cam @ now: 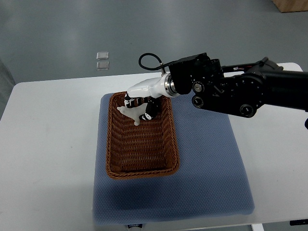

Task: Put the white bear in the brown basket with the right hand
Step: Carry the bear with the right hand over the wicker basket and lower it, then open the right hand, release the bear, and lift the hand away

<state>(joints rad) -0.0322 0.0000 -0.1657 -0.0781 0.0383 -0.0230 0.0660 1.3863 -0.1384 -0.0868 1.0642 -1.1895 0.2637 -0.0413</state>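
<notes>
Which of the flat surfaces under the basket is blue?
The mat is blue; it lies directly under the basket. The table beneath it is white and extends past the mat.

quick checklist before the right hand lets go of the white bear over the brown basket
1. Right hand is over the brown basket: ok, above its far end.
2. White bear is held in the fingers: ok.
3. Bear is resting on the basket floor: cannot tell.
4. Basket interior is free of other items: ok.
5. Basket sits fully on the blue mat: ok.
6. Left hand clear of the drop: ok, not in view.
</notes>
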